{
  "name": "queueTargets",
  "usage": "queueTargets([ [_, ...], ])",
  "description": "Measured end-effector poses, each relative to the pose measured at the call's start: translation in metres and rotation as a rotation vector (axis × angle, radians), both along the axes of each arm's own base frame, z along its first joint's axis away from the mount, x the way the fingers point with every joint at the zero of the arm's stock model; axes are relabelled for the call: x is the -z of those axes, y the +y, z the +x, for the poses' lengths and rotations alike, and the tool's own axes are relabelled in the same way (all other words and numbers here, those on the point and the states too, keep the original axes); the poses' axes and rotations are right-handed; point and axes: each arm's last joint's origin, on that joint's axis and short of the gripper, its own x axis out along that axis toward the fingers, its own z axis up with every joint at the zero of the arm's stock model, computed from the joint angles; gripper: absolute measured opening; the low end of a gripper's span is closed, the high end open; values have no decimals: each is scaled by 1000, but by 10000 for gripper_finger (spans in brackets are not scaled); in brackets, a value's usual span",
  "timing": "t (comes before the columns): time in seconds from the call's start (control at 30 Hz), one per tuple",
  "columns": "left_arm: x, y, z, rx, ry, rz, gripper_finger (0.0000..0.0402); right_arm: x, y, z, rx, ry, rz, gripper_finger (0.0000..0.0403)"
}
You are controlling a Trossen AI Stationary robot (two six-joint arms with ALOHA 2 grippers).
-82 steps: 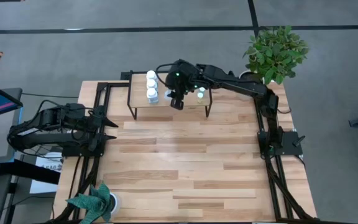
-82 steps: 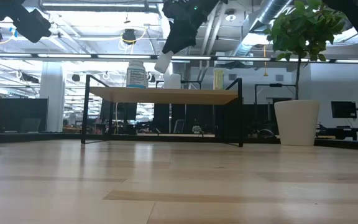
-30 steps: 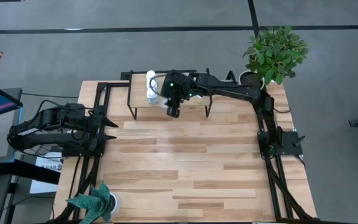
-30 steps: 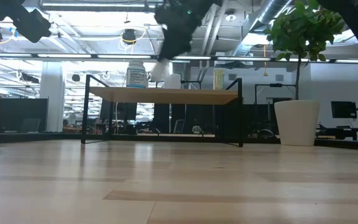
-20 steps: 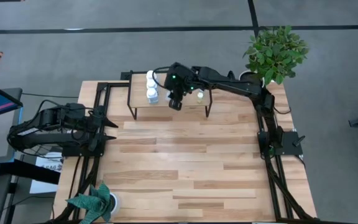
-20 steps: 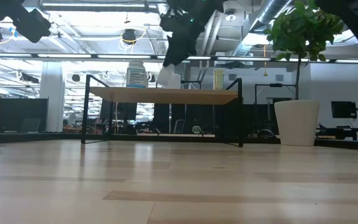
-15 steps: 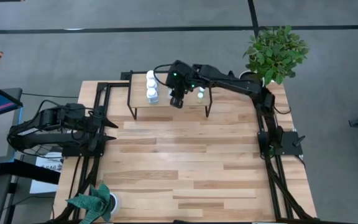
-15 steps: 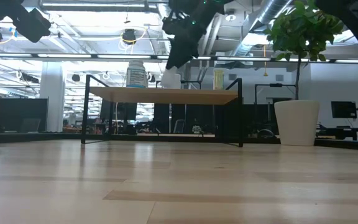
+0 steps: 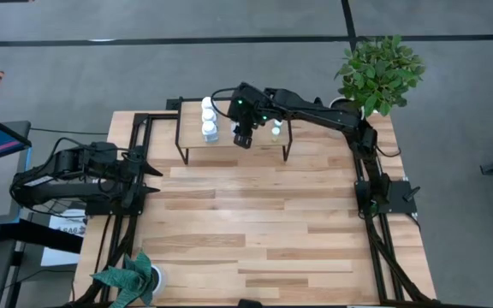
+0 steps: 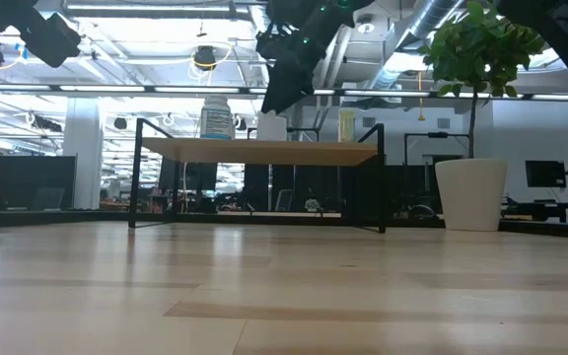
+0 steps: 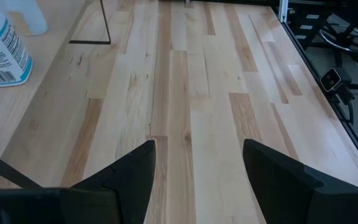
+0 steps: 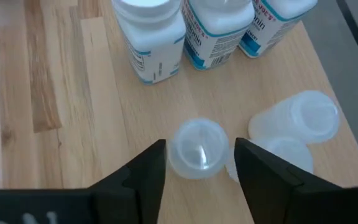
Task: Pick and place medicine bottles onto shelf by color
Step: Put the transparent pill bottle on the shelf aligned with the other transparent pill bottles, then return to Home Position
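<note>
Pale wooden planks cover the tabletop (image 9: 255, 222), seen from overhead with grey floor around it and a leafy potted plant (image 9: 379, 73) at the upper right of the frame. At the upper centre stands the shelf (image 9: 229, 137), a light wooden riser on thin black legs. On its left part three white medicine bottles (image 9: 208, 118) with blue labels stand in a row; small pale bottles (image 9: 275, 129) sit toward its right end.

The right gripper (image 9: 243, 140) hangs over the middle of the shelf, reaching in from the arm mounted at the right edge. Its wrist camera looks down between spread fingers (image 12: 138, 177) at a small translucent bottle (image 12: 197, 149) standing upright on the shelf top, with two more translucent bottles (image 12: 294, 121) just beside it (the fingers flank the bottle without touching it).

At the middle left of the overhead frame the left gripper (image 9: 151, 180) waits at the table's edge, fingers (image 11: 132, 174) wide apart over bare planks.
</note>
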Motion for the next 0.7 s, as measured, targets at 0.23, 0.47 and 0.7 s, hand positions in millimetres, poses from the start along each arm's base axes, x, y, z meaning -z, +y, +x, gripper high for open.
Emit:
queueTargets([
  [0.23,0,0,0,0,0,0,228,-2,-1,0,-1,-18,-9,228],
  [0.47,0,0,0,0,0,0,228,-35,-1,-6,9,-71,-26,224],
  [0.7,0,0,0,-2,-1,1,228,-73,42,-53,1,85,79,225],
])
